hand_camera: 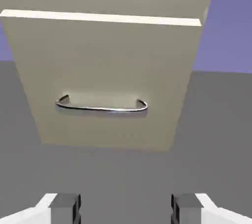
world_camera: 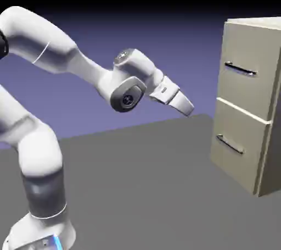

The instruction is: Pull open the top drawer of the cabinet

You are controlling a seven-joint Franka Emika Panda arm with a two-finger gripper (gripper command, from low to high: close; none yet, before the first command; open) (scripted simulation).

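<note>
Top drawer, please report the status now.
Pincer open, empty. Top drawer closed, handle untouched. Nothing visible between pincer and cabinet.

One white, smooth-shelled robot arm (world_camera: 131, 78) with grey joint caps, its base at the near left, its upper links bent at the left and its forearm sloping down toward the right. One white wrist, rounded, with a dark round cap, angled down and to the right. One two-finger gripper (hand_camera: 126, 209) with small grey fingertips (hand_camera: 64, 208), tilted downward at the arm's right end, the fingers standing wide apart, nothing between them.
</note>
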